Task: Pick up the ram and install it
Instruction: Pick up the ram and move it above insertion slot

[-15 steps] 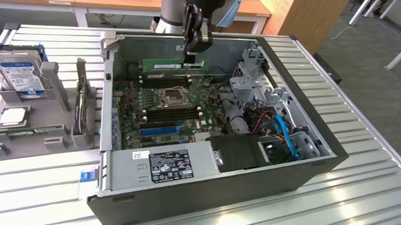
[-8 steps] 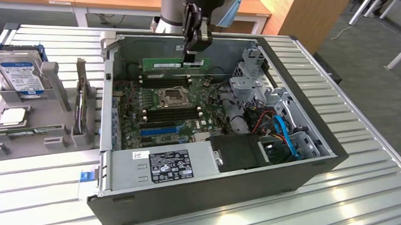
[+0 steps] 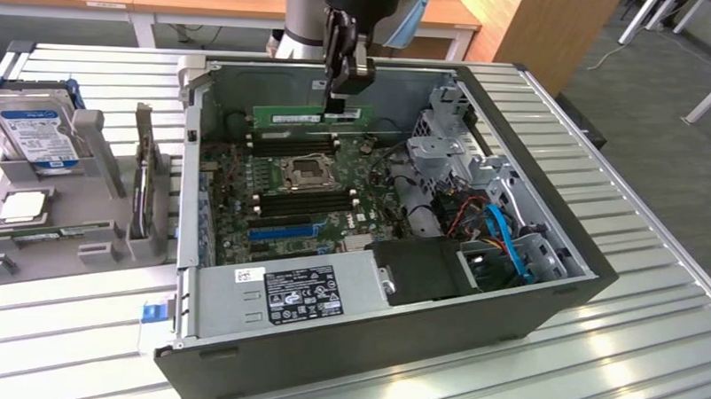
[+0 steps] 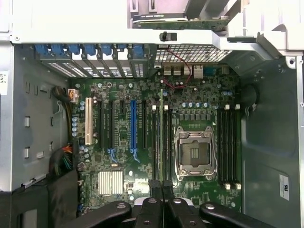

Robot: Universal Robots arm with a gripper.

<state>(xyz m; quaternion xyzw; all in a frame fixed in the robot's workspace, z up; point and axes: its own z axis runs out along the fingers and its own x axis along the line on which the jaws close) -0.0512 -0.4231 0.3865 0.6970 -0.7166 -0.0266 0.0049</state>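
1. A slatted metal table fills the exterior view, with wooden desks behind it. The far part of the room is cut off by the frame.
2. At the exterior view's left a grey holder runs past the frame edge. It carries a hard drive standing up, a processor chip lying flat, and an upright expansion card seen almost edge-on, so its face is hard to make out.
3. In the middle an open computer case lies on its side. The motherboard faces up, with the empty CPU socket between banks of black memory slots.
4. The ram hangs level over the near bank of slots, seen against the case's far wall. Its pale label is too small to read.
5. The gripper comes down from above, and the arm is cut off at the top of the frame. Its fingers are pinched nearly together on the ram's upper edge, toward the stick's end on the exterior view's right.
6. In the wrist view the ram shows only as a thin edge running out from the gripper, in line with the slots beside the socket. Whether its lower edge touches a slot cannot be told.
7. At the exterior view's right, a drive cage and blue cables hide that part of the case floor.
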